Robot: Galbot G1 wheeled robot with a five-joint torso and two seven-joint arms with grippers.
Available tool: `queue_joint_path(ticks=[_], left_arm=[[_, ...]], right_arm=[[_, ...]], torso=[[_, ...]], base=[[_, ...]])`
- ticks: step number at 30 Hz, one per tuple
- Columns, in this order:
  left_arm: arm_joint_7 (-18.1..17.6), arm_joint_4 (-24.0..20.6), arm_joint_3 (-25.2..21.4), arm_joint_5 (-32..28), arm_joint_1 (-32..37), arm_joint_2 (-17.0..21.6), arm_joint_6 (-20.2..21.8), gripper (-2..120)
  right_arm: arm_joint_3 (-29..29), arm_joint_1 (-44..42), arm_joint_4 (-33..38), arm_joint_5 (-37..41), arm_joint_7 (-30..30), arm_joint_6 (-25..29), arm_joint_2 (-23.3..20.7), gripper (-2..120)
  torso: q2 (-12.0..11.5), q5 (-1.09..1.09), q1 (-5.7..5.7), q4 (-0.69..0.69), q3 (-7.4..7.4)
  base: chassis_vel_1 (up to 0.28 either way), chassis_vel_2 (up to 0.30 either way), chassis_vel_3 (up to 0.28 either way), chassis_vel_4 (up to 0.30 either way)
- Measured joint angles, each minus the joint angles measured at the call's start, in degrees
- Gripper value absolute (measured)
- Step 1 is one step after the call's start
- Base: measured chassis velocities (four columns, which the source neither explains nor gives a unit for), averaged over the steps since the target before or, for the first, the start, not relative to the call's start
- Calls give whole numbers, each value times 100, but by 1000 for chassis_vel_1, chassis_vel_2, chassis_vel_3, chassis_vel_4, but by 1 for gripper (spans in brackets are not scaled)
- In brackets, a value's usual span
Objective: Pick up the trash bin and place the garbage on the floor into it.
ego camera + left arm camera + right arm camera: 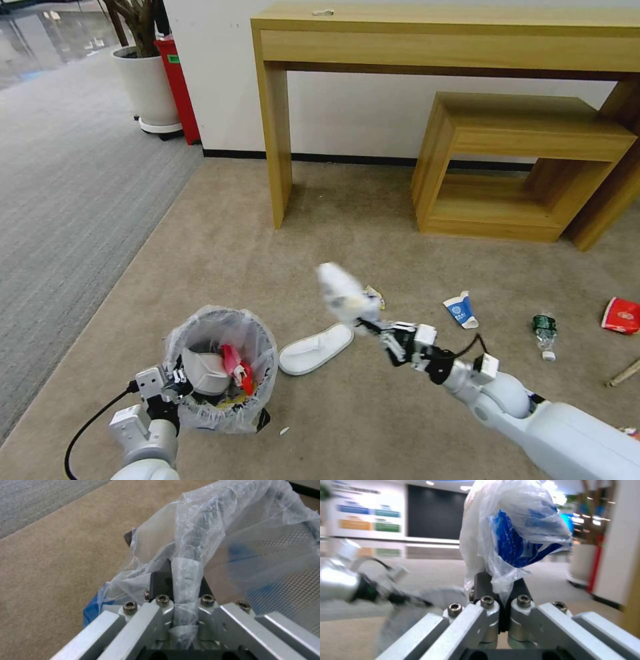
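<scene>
Right pincer [365, 325] up off the floor [220, 253], clenched on a crumpled white plastic bag [343, 291] with blue print inside, held above and just right of the white slipper [315, 348]. Left pincer [179, 377] is clamped on the rim of the trash bin [220, 370], pinching liner and rim together, the bin hanging low near the carpet with red wrappers and other litter already in it. The risk now: the right grip has only a thin twist of film, so a quick swing toward the bin could let the bag slip out. Carton [461, 310], bottle [545, 331] and red packet [621, 315] lie well apart to the right, not yet collected.
</scene>
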Motion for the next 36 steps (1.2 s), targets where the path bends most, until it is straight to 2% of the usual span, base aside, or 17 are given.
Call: queue_joint_path(ticks=[2,3,6,7,9,11,15,24,32,34,36], left_arm=[[0,-76,49,3,36,-15,36,1],[0,-76,49,3,36,-15,36,1],[-30,-228,76,-24,87,-33,127,1],[-30,-228,76,-24,87,-33,127,1],[-54,-414,64,-194,110,-38,213,1],[-148,-635,-85,-387,108,-5,268,1],[-265,-863,-276,-639,123,89,350,1],[-304,-1130,-291,-718,227,137,399,1],[-290,-1316,-224,-639,351,81,405,1],[-288,-1465,-280,-627,456,35,405,1],[-288,-1535,-304,-619,502,12,403,1]], right_arm=[[-732,676,184,94,188,-93,-9,0],[-732,676,184,94,188,-93,-9,0],[-1470,1286,164,164,306,-162,91,0],[-1470,1286,164,164,306,-162,91,0],[-1787,1579,95,171,358,-168,205,0],[-1884,1675,97,189,424,-186,271,0],[-1902,1696,100,165,447,-200,312,0],[-2109,1973,105,192,533,-263,369,0],[-2859,2776,96,368,694,-331,719,0],[-3330,3200,-73,457,705,-336,1013,0],[-3480,3320,-152,478,709,-336,1132,0]], torso=[[0,2,0,0,1],[0,2,0,0,1],[-1,3,0,-2,1],[-1,3,0,-2,1],[-1,-6,0,-3,2],[-1,5,0,-4,0],[-1,3,0,0,0],[-1,4,0,-2,-1],[0,5,-1,-1,-1],[0,6,-1,1,0],[0,5,-1,1,-1]], base=[[0,0,0,0],[0,0,0,0],[0,0,0,0],[0,0,0,0],[0,0,0,0],[0,0,0,0],[0,0,0,0],[0,0,0,0],[0,0,0,0],[0,0,0,0],[0,0,0,0]])
